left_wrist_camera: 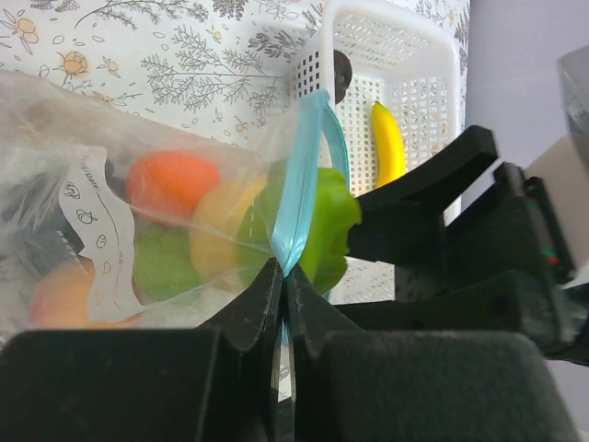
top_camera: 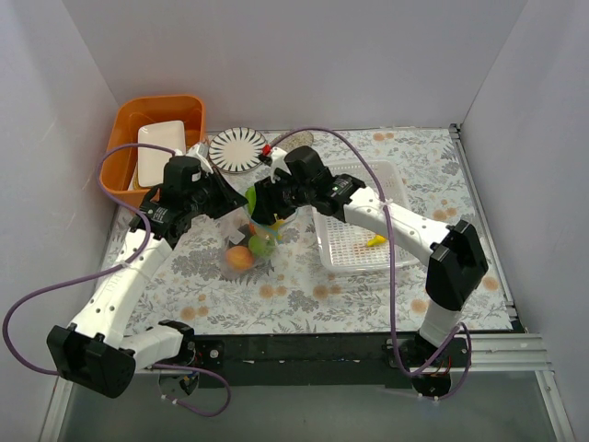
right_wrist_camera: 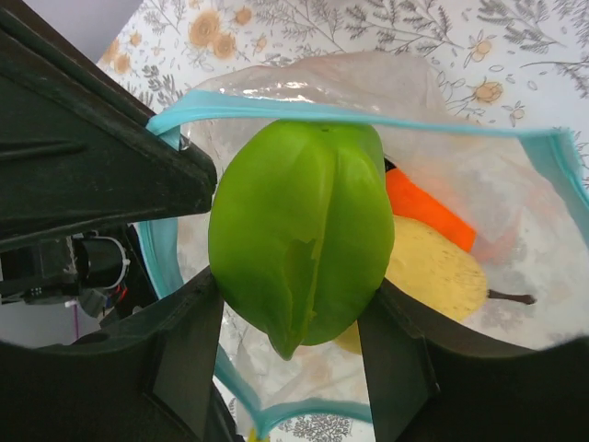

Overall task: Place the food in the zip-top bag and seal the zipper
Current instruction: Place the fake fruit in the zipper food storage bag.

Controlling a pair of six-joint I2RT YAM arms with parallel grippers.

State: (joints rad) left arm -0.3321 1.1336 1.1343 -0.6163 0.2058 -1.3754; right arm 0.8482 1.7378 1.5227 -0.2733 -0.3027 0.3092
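Right wrist: green bell pepper within right tool [right_wrist_camera: 293,308]

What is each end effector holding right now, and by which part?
The left end effector pinches the zip-top bag by its blue zipper. The right end effector grips the green bell pepper across its sides, at the bag's mouth.

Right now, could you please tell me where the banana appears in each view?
Top: banana lies in the basket, right of centre.
Left wrist: banana upper right, in the basket.
Right wrist: not in it.
Shared landmark: the bag, seen in all three views.
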